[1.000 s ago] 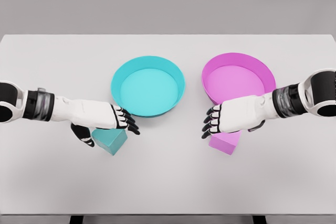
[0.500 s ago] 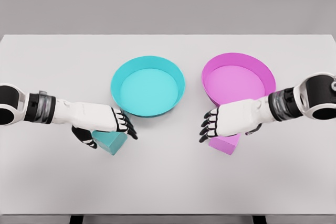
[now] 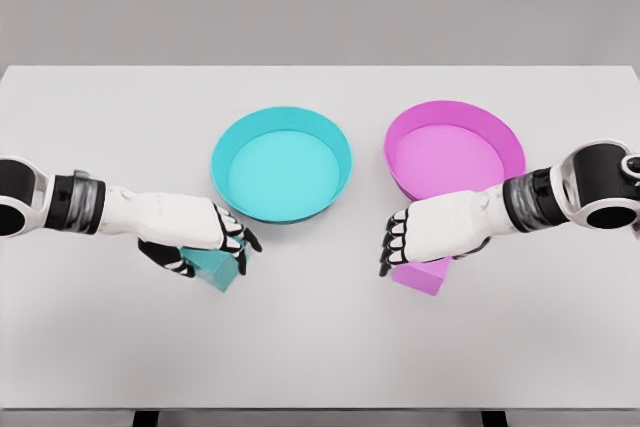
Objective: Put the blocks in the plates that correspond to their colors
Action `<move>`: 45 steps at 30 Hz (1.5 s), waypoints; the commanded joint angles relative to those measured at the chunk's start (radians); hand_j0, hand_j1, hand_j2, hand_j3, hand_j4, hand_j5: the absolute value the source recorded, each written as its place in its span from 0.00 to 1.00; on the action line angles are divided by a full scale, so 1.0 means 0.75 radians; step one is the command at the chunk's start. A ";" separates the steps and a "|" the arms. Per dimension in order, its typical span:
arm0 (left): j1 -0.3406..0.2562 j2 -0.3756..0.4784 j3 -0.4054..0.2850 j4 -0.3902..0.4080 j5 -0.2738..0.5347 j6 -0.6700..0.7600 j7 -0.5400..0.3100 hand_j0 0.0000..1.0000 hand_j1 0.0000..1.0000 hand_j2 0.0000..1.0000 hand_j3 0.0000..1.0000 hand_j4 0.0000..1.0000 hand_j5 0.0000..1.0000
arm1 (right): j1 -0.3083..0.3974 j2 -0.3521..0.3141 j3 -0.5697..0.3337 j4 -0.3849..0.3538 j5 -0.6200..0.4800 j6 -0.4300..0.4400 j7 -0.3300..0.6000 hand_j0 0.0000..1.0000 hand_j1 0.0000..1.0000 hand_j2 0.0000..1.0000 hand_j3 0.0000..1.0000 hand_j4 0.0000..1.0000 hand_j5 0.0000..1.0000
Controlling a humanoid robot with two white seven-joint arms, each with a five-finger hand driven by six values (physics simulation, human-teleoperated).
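A cyan block (image 3: 214, 271) lies on the white table in front of the cyan plate (image 3: 228, 143). My left hand (image 3: 208, 257) covers it from above, with the fingers curled down over its right side and the thumb against its left side. A pink block (image 3: 421, 275) lies just in front of the pink plate (image 3: 505, 142). My right hand (image 3: 425, 250) sits on top of it, fingers bent down over its left edge and the thumb behind. Most of each block is hidden under its hand. Both plates hold nothing.
The two plates stand side by side at the table's middle with a narrow gap between them. The white table (image 3: 320, 347) stretches wide in front of the hands, and its front edge runs near the bottom of the picture.
Both hands have stayed at their blocks and their fingers have curled in from spread to closed. The right forearm has lowered and shifted slightly left. The blocks have barely moved.
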 commanded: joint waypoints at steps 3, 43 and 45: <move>-0.002 0.014 0.013 -0.055 0.015 0.003 0.001 0.64 0.64 0.64 0.64 0.64 0.64 | 0.000 0.001 -0.003 0.000 -0.005 0.003 0.000 0.73 0.73 0.73 0.73 0.73 0.73; -0.131 -0.107 0.156 0.141 0.066 0.003 0.001 0.66 0.66 0.66 0.66 0.66 0.66 | -0.018 -0.009 -0.314 0.288 -0.335 0.003 0.000 0.63 0.63 0.63 0.63 0.63 0.63; -0.135 -0.142 0.173 0.182 0.064 0.003 0.001 0.66 0.66 0.66 0.66 0.66 0.66 | -0.018 -0.009 -0.338 0.356 -0.343 0.003 0.000 0.63 0.63 0.63 0.63 0.63 0.63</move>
